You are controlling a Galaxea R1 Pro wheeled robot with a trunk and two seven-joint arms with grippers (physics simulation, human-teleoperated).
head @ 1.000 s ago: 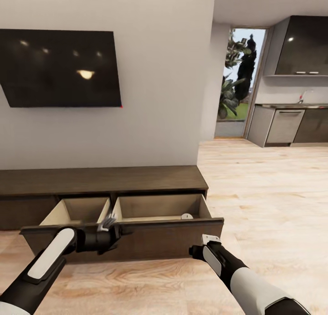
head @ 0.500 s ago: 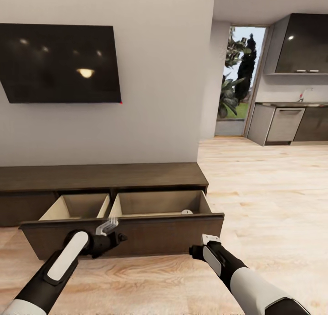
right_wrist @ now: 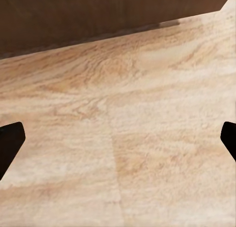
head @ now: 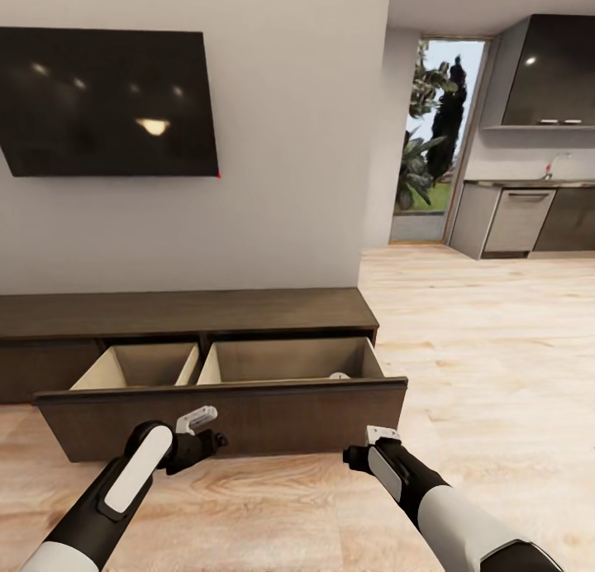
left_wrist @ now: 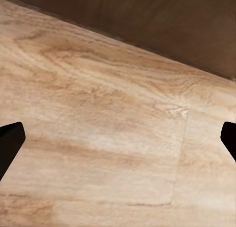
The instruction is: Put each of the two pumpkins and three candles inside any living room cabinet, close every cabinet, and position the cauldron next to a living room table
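The long low dark-brown cabinet (head: pixel 182 312) stands against the wall with its wide drawer (head: pixel 248 415) pulled out, showing two pale wood compartments. A small pale candle top (head: pixel 337 376) peeks over the drawer front in the right compartment. My left gripper (head: pixel 213 441) hangs open just in front of the drawer front, low over the floor. In the left wrist view the left gripper (left_wrist: pixel 118 138) has floor between its spread fingertips. My right gripper (head: pixel 354 456) is open too, below the drawer's right end, and the right gripper (right_wrist: pixel 118 138) holds nothing. The pumpkins and the cauldron are out of view.
A dark television (head: pixel 107 101) hangs on the wall above the cabinet. Pale wood floor (head: pixel 479 365) stretches to the right toward a kitchen (head: pixel 529 216) and a glass door (head: pixel 434 142). The pulled-out drawer juts over the floor in front of me.
My left gripper has drawn back from the drawer's top edge and dropped in front of the drawer face. The view has shifted slightly. The right arm holds still.
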